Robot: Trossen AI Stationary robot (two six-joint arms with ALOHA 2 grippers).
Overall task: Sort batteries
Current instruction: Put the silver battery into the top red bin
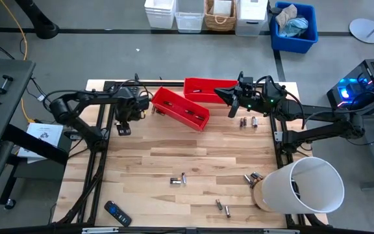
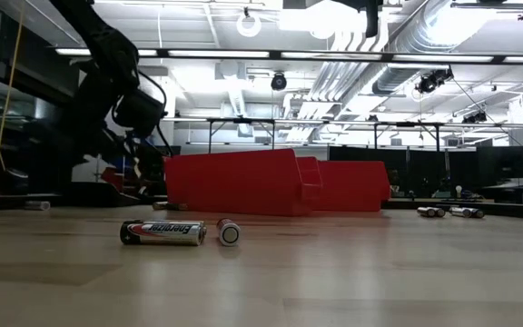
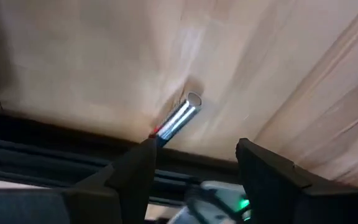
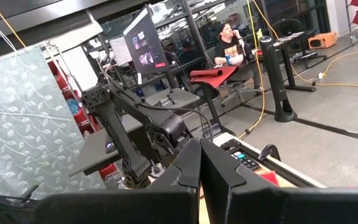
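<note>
While both arms sit at the far half of the table, the entries run from the left edge across:

Remote control [image 1: 117, 213]: flat, black, near the front-left corner of the wooden table [image 1: 174, 143].

Left gripper [image 1: 123, 123]: near the far-left edge, beside the nearer red bin; in the left wrist view its fingers [image 3: 132, 171] stand spread apart with nothing between them.

Battery at left gripper [image 3: 178, 117]: silver cylinder lying on the wood just ahead of the released fingers, next to the dark table frame.

Nearer red bin [image 1: 180, 108]: set at a slant between the two grippers.

Farther red bin [image 1: 203, 88]: behind the first, touching or just beside it, at the far edge.

Centre batteries [image 1: 178, 180]: a pair lying close together on the front half; in the low view one lies side-on and one end-on.

Front batteries [image 1: 223, 207]: two more, near the front edge.

Right gripper [image 1: 229, 99]: over the right end of the farther bin; in the right wrist view its fingers [image 4: 185, 171] are pressed together, with no object visible between them.

Far-right batteries [image 1: 248, 121]: a few in a row, just in front of the right gripper.

White bucket [image 1: 300, 186]: upright at the front-right corner, with several batteries [image 1: 252, 177] just beside its base.
</note>
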